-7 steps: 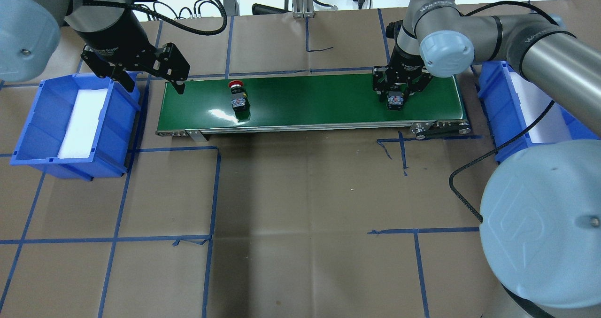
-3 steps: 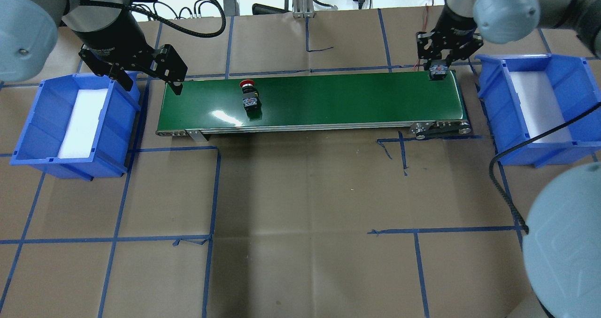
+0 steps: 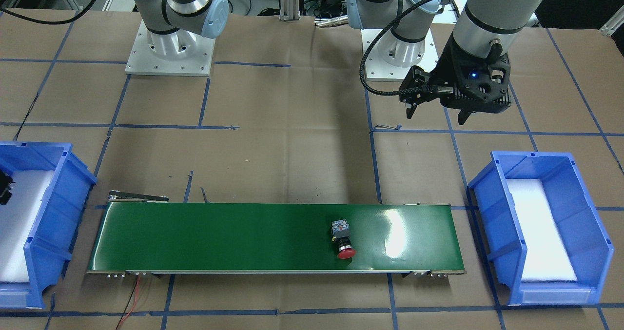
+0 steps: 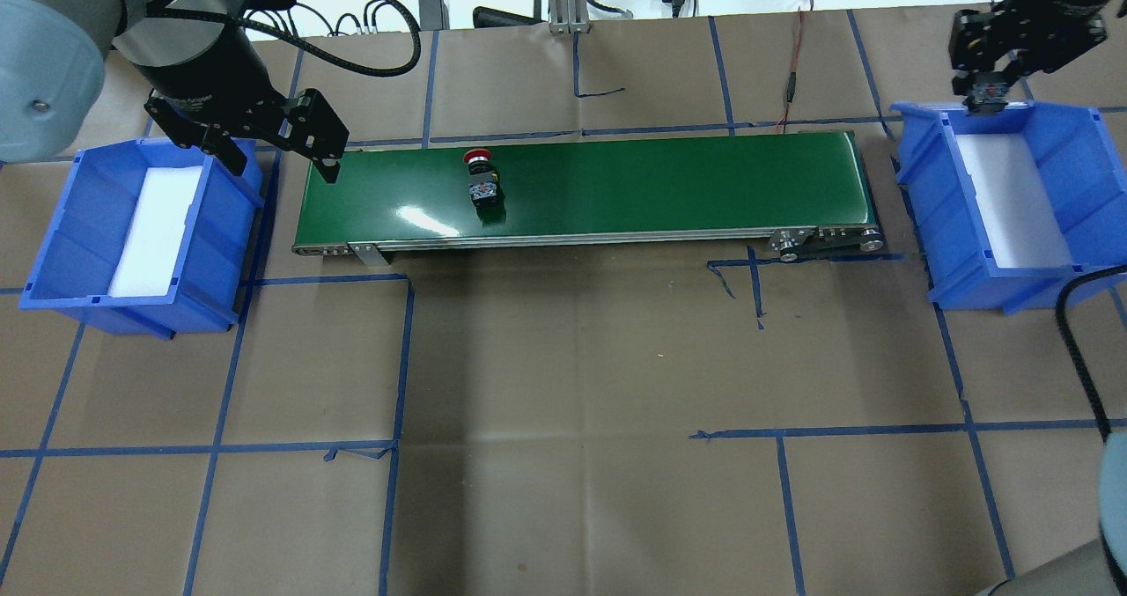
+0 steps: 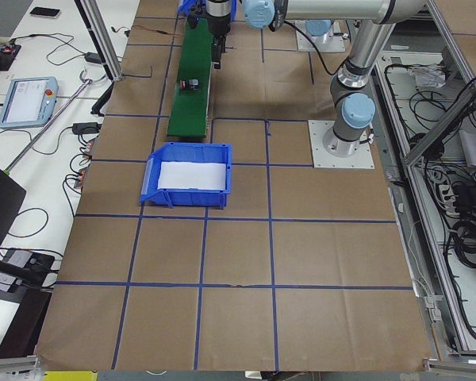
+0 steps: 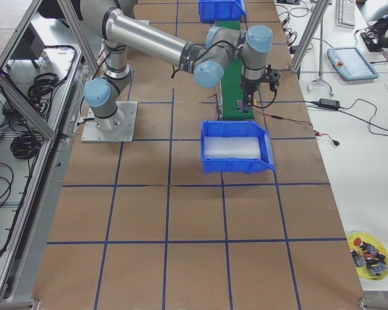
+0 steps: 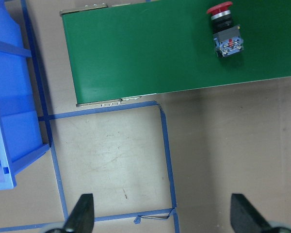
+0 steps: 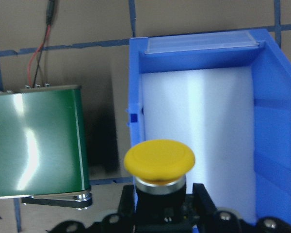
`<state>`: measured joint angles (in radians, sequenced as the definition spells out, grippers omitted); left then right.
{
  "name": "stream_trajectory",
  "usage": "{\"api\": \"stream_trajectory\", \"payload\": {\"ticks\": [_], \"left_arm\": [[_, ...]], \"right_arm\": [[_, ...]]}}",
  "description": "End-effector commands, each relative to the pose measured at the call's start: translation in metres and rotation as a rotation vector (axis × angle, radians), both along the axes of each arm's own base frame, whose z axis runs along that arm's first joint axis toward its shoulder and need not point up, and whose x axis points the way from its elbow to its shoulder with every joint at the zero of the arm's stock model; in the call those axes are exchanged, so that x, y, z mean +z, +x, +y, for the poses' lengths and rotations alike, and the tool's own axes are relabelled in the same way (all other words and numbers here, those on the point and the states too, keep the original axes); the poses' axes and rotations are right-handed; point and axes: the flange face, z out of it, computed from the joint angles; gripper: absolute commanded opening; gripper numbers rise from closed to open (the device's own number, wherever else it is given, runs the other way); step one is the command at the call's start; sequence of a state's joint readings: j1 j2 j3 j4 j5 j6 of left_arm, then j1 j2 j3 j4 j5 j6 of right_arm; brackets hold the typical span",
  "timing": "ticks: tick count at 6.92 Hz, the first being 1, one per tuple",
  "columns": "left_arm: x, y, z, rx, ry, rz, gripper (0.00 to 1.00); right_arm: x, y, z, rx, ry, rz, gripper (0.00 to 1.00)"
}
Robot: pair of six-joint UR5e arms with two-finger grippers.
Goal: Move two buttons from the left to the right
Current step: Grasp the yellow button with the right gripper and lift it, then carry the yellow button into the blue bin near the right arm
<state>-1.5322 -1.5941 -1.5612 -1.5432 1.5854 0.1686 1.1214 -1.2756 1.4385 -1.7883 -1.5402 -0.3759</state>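
Observation:
The red-capped button [image 4: 482,178] lies on its side on the green conveyor belt [image 4: 660,182], in the belt's left part; it also shows in the front view [image 3: 342,242] and the left wrist view [image 7: 224,29]. My right gripper [image 4: 984,94] is shut on the yellow-capped button [image 8: 159,158] and holds it above the far end of the right blue bin [image 4: 946,217]. My left gripper [image 4: 283,163] is open and empty, raised over the table in front of the belt's left end, left of the red button.
A left blue bin [image 4: 207,253] with a white foam liner stands beside the belt's left end. The right bin [image 8: 276,97] has the same white liner. A red and black wire [image 4: 792,77] lies behind the belt's right end.
My right gripper has lifted the yellow button off the belt's right end and carried it right, over the right bin. The red button has travelled right along the belt. The left gripper barely moved.

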Motion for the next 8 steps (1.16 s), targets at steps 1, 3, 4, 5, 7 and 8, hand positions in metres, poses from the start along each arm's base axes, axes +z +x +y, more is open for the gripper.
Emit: {"api": "stream_trajectory", "payload": {"ticks": [1,3,4,5,7,8], "left_arm": [[0.001,0.002,0.0,0.004,-0.006,-0.001,0.99],[0.002,0.005,0.0,0.009,-0.009,-0.001,0.99],[0.002,0.005,0.0,0.009,-0.009,-0.001,0.99],[0.002,0.005,0.0,0.009,-0.009,-0.001,0.99],[0.002,0.004,0.0,0.009,-0.009,0.0,0.99],[0.001,0.004,0.0,0.009,-0.008,0.0,0.99]], "right_arm": [[-0.051,-0.055,0.029,0.011,0.032,-0.018,0.05],[-0.105,-0.062,0.039,0.063,0.028,-0.017,0.05],[-0.123,-0.069,0.038,0.067,0.032,-0.018,0.04],[-0.147,-0.076,0.034,0.09,0.053,-0.034,0.05],[-0.174,-0.075,0.04,0.089,0.102,-0.063,0.04],[-0.189,-0.069,0.051,0.083,0.128,-0.082,0.04]]}}
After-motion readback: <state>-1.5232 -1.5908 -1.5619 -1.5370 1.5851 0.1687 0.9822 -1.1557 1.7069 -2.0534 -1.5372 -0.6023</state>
